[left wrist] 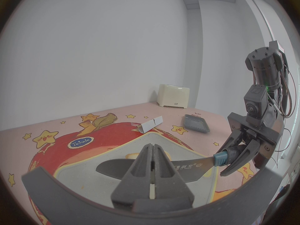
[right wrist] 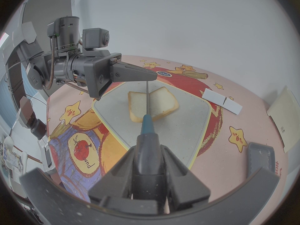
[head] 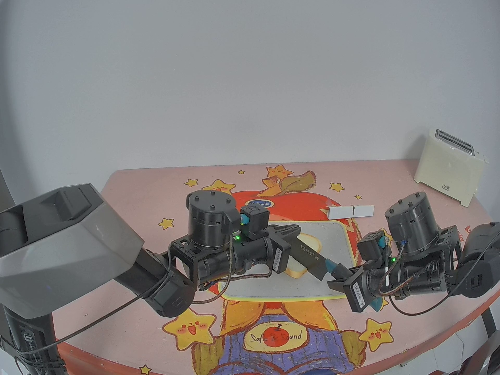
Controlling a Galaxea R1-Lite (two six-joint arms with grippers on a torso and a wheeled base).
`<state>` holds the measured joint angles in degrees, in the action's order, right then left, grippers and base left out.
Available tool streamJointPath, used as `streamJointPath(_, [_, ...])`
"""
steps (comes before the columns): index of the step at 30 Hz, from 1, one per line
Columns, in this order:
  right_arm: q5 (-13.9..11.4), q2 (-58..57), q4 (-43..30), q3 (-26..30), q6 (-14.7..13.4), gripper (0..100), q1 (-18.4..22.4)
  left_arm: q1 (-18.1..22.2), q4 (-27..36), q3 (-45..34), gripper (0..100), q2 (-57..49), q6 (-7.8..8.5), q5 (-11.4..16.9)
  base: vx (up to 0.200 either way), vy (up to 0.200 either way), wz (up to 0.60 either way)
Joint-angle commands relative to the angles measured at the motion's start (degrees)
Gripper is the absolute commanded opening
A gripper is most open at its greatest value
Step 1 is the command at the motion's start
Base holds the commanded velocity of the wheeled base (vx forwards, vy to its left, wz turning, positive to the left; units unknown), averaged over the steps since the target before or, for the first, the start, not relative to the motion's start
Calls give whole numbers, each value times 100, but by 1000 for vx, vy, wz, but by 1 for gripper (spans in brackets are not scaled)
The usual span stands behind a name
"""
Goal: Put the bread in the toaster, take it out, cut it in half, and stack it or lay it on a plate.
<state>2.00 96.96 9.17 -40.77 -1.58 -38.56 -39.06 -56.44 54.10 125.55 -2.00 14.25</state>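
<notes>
Head view, mid-cut: on the cartoon-printed surface [head: 140, 194] a pale cutting board [head: 333, 238] lies squarely before the robot, placed, it seems, so that both arms can meet over it. The cream toaster [head: 450, 173] stands at the far right corner, slots up and well apart from the work, which suggests the toasting step is done.

The right end effector [head: 338, 279] grasps the knife [head: 312, 259] by its teal handle. The left end effector [head: 291, 231] is clenched on nothing. Its closed tip is poised over the back of the blade, probably to bear down on it or steady it, though whether it touches the steel cannot be told.

A dark plate [right wrist: 261, 155] sits off the board's right side, toward the toaster, within easy reach for the halves.

The knife's long axis runs roughly level from the handle at the robot's right to the tip at its left, slanting away from the robot. The blade stands on edge, cutting side down, across the middle of the bread [right wrist: 153, 105]. The slice lies flat on the board with a portion showing on either side of the blade. Whether it is fully severed is unclear.

A folded paper card [head: 351, 212] rests just beyond the board.
</notes>
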Motion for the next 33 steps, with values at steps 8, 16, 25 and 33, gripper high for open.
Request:
streamJointPath(8, [2,-20,-11,-133,9,0,15,12,-25,-31,0,4,-2,-10,0,0,0])
streamJointPath(16, [2,-20,-20,-195,9,0,24,21,-25,-40,0,13,-2,-19,0,0,0])
streamJointPath(25, [2,7,-47,-89,0,0,33,21,-25,-5,0,-4,7,-10,0,0,0])
streamJointPath(33, [2,7,-38,16,0,0,33,12,-25,21,0,-39,7,-10,0,0,0])
